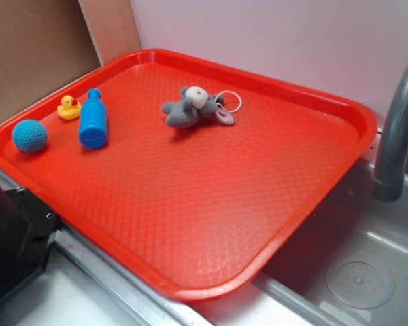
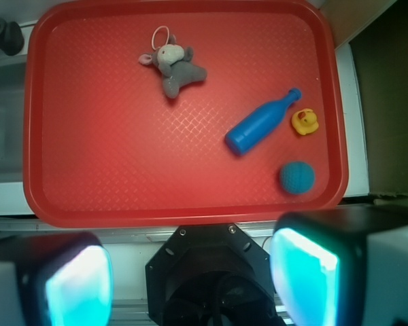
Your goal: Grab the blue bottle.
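The blue bottle (image 1: pixel 93 121) lies on its side on the red tray (image 1: pixel 211 224), near the tray's left corner, its neck pointing past the yellow duck. In the wrist view the bottle (image 2: pixel 260 123) lies in the tray's right part, neck up and to the right. My gripper (image 2: pixel 190 282) is open and empty, high above the tray's near edge and over the robot base, far from the bottle. Its two cyan pads (image 2: pixel 78 285) stand wide apart. The gripper does not show in the exterior view.
A yellow rubber duck (image 1: pixel 69 107) sits just beside the bottle's neck, and a teal crocheted ball (image 1: pixel 30 136) lies left of the bottle. A grey stuffed mouse (image 1: pixel 192 107) lies mid-tray. A grey faucet (image 1: pixel 398 129) and sink basin (image 1: pixel 357 278) are at the right. The black robot base (image 2: pixel 211 272) sits below the gripper.
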`<move>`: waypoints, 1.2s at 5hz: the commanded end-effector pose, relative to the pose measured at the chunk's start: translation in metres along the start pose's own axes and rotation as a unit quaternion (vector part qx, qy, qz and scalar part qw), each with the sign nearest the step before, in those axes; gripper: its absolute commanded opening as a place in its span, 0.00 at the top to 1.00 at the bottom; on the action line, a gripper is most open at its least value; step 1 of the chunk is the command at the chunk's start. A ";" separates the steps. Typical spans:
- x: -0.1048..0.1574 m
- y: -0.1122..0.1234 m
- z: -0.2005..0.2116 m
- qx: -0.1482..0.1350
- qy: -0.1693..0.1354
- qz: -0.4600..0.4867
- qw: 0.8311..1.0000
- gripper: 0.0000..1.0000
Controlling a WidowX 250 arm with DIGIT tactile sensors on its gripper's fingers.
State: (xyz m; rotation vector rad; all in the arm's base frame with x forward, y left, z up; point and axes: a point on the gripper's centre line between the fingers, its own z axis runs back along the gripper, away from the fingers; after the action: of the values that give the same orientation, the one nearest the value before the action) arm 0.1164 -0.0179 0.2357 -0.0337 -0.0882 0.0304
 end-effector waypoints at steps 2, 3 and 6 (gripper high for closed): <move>0.013 0.012 -0.007 -0.006 0.004 0.058 0.998 0.00; 0.017 0.026 -0.014 -0.019 -0.018 0.126 0.992 0.00; 0.041 0.085 -0.087 -0.043 -0.059 0.366 0.928 0.00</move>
State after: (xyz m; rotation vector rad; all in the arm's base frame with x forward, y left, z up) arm 0.1650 0.0621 0.1437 -0.1500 -0.1721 0.7739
